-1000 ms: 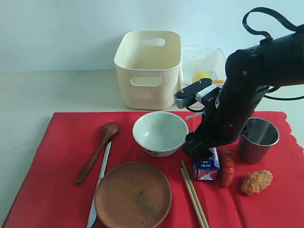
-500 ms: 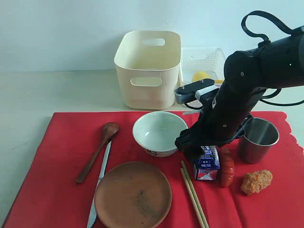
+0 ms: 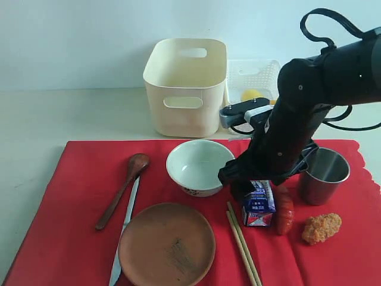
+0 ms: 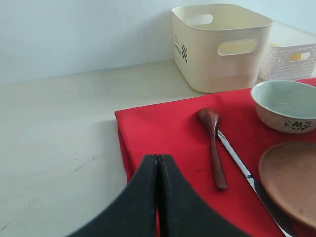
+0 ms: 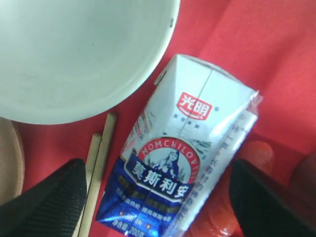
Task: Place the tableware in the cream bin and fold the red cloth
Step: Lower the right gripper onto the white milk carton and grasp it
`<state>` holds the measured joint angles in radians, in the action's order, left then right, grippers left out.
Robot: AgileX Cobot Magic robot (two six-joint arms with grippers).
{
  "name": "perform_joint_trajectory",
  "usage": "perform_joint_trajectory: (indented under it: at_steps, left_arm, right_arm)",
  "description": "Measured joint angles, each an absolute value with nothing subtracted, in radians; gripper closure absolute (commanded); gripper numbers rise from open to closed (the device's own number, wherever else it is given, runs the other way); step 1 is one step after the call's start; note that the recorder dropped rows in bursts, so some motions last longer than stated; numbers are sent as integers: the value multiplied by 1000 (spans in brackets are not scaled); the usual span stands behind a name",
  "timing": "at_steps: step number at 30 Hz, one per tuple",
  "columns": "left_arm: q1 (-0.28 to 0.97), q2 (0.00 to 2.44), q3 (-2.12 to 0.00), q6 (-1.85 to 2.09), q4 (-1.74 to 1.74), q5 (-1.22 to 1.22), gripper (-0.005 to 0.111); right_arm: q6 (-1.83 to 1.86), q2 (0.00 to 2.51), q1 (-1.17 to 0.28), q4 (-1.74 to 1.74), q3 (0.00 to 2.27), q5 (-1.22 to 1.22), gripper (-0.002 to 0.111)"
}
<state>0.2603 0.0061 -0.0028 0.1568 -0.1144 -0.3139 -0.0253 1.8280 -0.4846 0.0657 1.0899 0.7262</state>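
Observation:
The red cloth [image 3: 77, 196] lies flat and carries the tableware: white bowl [image 3: 200, 167], brown plate [image 3: 166, 243], wooden spoon [image 3: 122, 189], knife [image 3: 125, 232], chopsticks [image 3: 243, 244] and steel cup [image 3: 323, 174]. The cream bin [image 3: 186, 89] stands behind the cloth. My right gripper [image 5: 158, 197] is open, one finger on each side of the blue-white carton [image 5: 182, 148], between the bowl [image 5: 74, 54] and the sausage [image 5: 232, 212]. My left gripper [image 4: 158, 158] is shut on nothing, held high and nearly level. It is out of the exterior view.
A white perforated basket [image 3: 256, 77] with a lemon [image 3: 252, 95] stands right of the cream bin. A sausage [image 3: 284, 211] and a nugget [image 3: 321, 227] lie on the cloth beside the carton [image 3: 258, 205]. Bare table stretches left of the cloth.
My right arm has swung and shifted a little to the left over the carton, close to the bowl's rim. The tableware and cloth have not moved.

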Motion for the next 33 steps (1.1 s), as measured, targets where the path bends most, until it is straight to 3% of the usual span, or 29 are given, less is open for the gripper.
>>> perform_joint_trajectory:
  at_steps: [22, 28, 33]
  left_arm:
    - [260, 6, -3, 157, -114, -314, 107]
    - [260, 6, -3, 157, -114, -314, 107]
    - [260, 6, -3, 157, -114, -314, 107]
  right_arm:
    - [-29, 1952, -487, 68, 1134, 769, 35]
    - [-31, 1954, -487, 66, 1134, 735, 58]
    - [-33, 1954, -487, 57, 1134, 734, 95]
